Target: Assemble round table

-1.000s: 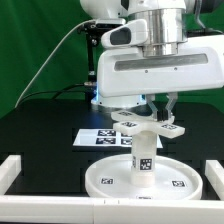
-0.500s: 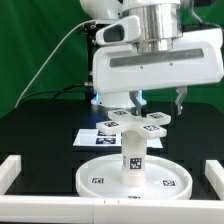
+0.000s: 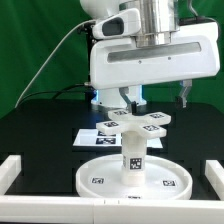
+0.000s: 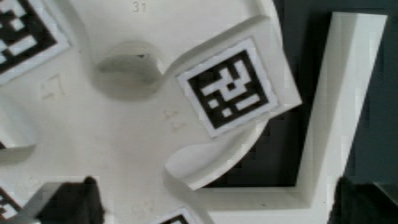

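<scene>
White end effector [image 3: 160, 97] higher, clear of base [image 3: 141, 121]

black table [image 3: 40, 125], round disc [image 3: 100, 180], marker board [image 3: 92, 138]

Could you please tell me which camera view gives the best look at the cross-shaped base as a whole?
The exterior view: it shows the cross-shaped base whole, sitting atop the leg on the round disc. The wrist view shows the base only close up, several tagged arms, most cut off, and part of the hub.
</scene>
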